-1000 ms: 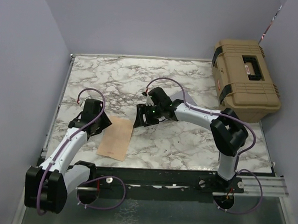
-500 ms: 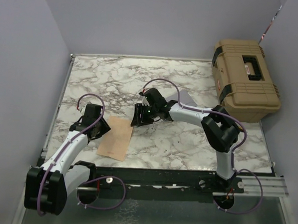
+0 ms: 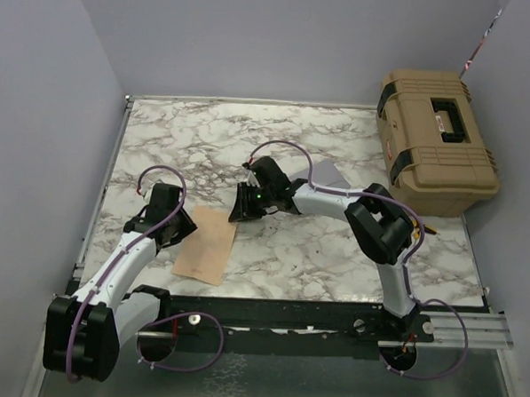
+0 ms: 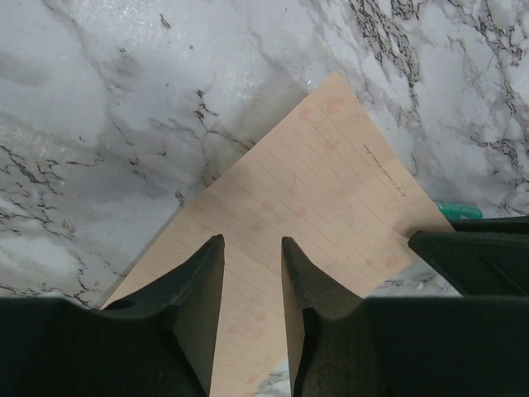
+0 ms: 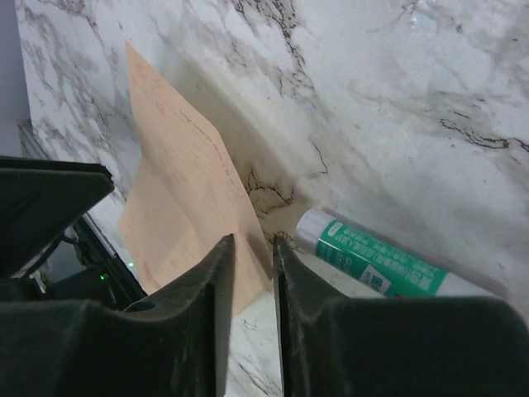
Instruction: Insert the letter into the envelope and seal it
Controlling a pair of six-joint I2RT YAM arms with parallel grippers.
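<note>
The tan letter [image 3: 206, 244] lies on the marble table, between the two arms. My left gripper [image 3: 183, 226] is over its left edge. In the left wrist view its jaws [image 4: 252, 240] stand apart with the lined letter [image 4: 331, 165] showing in the gap, nothing pinched. My right gripper [image 3: 239, 207] is at the letter's far right corner. There its jaws [image 5: 254, 240] keep a narrow gap astride the letter's [image 5: 186, 198] edge, which looks slightly raised. The grey-lavender envelope [image 3: 327, 174] lies behind the right arm, mostly hidden.
A green and white glue stick [image 5: 384, 263] lies on the table right beside my right fingers; its tip shows in the left wrist view [image 4: 459, 209]. A tan toolbox [image 3: 437, 141] stands at the back right. Lavender walls close in the table's left and back.
Both grippers have narrowed their jaws. The right gripper slid left toward the letter's far corner. The left gripper drew back a little toward the letter's left edge. The letter has not moved.
</note>
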